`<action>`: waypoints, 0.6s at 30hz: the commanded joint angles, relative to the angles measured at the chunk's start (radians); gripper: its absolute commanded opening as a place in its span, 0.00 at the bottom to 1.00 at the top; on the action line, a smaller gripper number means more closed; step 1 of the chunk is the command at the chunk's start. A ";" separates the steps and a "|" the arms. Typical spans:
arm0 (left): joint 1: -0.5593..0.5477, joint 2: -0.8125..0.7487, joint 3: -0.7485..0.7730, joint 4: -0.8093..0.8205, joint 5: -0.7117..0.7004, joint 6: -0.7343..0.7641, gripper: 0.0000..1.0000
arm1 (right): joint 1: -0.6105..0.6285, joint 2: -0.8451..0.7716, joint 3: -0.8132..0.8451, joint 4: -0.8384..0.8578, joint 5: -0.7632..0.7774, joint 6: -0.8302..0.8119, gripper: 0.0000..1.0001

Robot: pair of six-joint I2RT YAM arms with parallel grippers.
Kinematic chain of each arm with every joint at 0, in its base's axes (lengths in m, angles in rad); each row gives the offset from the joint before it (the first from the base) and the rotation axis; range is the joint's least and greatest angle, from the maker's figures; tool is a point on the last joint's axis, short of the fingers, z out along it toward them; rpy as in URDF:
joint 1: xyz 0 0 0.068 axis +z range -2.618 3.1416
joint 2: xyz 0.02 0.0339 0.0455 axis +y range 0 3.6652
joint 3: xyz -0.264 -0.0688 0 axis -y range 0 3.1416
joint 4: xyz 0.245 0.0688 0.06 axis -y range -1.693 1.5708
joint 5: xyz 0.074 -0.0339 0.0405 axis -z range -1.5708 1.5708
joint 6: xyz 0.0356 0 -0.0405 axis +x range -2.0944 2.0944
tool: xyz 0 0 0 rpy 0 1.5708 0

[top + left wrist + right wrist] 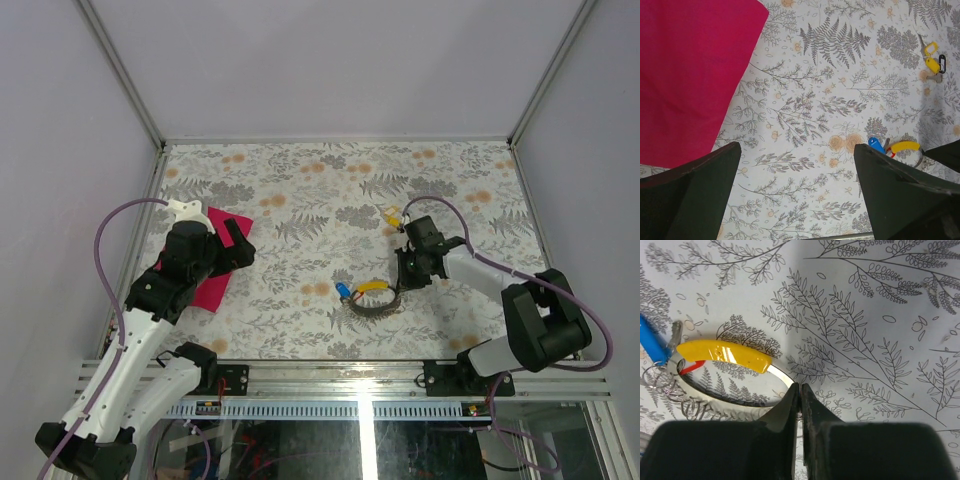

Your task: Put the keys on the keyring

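We see the keyring (781, 375) partly hidden behind the right hand (799, 390); the blue key (651, 340) is cut off at 9 o'clock.

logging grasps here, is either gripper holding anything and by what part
The right gripper is shut on the keyring, pinching its thin metal band at the edge nearest the wrist camera. The left gripper is open and holds nothing.

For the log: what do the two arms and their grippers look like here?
Both arms have white shells with black joints: left arm, right arm. A mauve cable loops along each: left cable, right cable. The left gripper and right gripper are black, with wedge-shaped fingers.
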 commanded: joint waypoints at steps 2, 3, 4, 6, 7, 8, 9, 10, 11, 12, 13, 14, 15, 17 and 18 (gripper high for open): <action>-0.003 0.000 -0.009 0.061 0.021 0.023 1.00 | -0.005 -0.120 -0.009 0.045 -0.032 -0.036 0.00; -0.003 0.000 -0.009 0.061 0.025 0.025 1.00 | -0.005 -0.139 -0.012 0.052 -0.044 -0.045 0.00; -0.004 -0.001 -0.008 0.061 0.027 0.026 1.00 | -0.005 -0.166 -0.014 0.060 -0.056 -0.055 0.00; -0.003 -0.007 -0.008 0.068 0.040 0.030 1.00 | -0.005 -0.211 -0.025 0.075 -0.079 -0.068 0.00; -0.003 -0.012 -0.009 0.076 0.054 0.034 1.00 | -0.005 -0.236 -0.030 0.085 -0.090 -0.076 0.00; -0.004 -0.018 -0.012 0.086 0.074 0.042 1.00 | -0.005 -0.261 -0.035 0.095 -0.102 -0.079 0.00; -0.004 -0.026 -0.014 0.098 0.091 0.047 1.00 | -0.005 -0.286 -0.040 0.107 -0.119 -0.082 0.00; -0.003 -0.035 -0.016 0.110 0.106 0.051 1.00 | -0.003 -0.309 -0.041 0.114 -0.136 -0.086 0.00; -0.003 -0.042 -0.020 0.124 0.122 0.057 1.00 | -0.004 -0.331 -0.041 0.121 -0.152 -0.091 0.00; -0.003 -0.051 -0.025 0.143 0.134 0.061 1.00 | -0.003 -0.349 -0.042 0.128 -0.171 -0.093 0.00; -0.003 -0.061 -0.031 0.161 0.146 0.063 1.00 | 0.000 -0.367 -0.040 0.136 -0.193 -0.100 0.00; -0.003 -0.068 -0.038 0.185 0.164 0.064 1.00 | 0.004 -0.383 -0.038 0.139 -0.209 -0.107 0.00; -0.004 -0.076 -0.045 0.209 0.187 0.066 1.00 | 0.012 -0.397 -0.033 0.139 -0.219 -0.113 0.00; -0.003 -0.087 -0.057 0.280 0.236 0.054 0.99 | 0.037 -0.424 -0.018 0.130 -0.223 -0.126 0.00; -0.003 -0.094 -0.062 0.308 0.259 0.045 0.98 | 0.053 -0.439 -0.011 0.129 -0.220 -0.130 0.00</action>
